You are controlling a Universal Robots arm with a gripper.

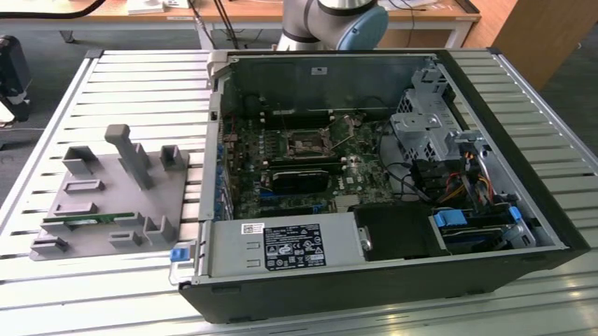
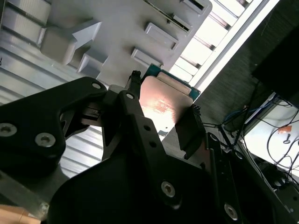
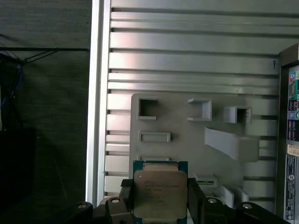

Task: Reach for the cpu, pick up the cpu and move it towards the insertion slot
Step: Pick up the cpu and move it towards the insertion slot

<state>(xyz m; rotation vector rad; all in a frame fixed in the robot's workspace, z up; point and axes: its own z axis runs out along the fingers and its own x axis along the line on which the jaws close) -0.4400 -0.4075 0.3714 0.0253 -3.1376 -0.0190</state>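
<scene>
In both wrist views my gripper (image 3: 160,201) (image 2: 163,99) is shut on the cpu (image 3: 160,192) (image 2: 162,106), a flat square chip with a shiny silver top and a thin green rim. One black finger (image 3: 125,198) presses each of two opposite edges. The chip hangs in the air above the grey holder plate (image 3: 187,140) (image 2: 117,51), well clear of it. The insertion slot (image 1: 306,145), a square socket with a silver frame and dark centre, lies on the motherboard inside the open computer case (image 1: 374,175) in the exterior view.
The grey holder plate (image 1: 103,203) with several upright holders lies on the slatted metal table (image 1: 140,91) at the exterior view's left, with a green memory stick (image 1: 89,220) on it. The case has a power supply (image 1: 285,246), drive cage (image 1: 425,133) and cables. The arm's base (image 1: 337,21) stands behind the case.
</scene>
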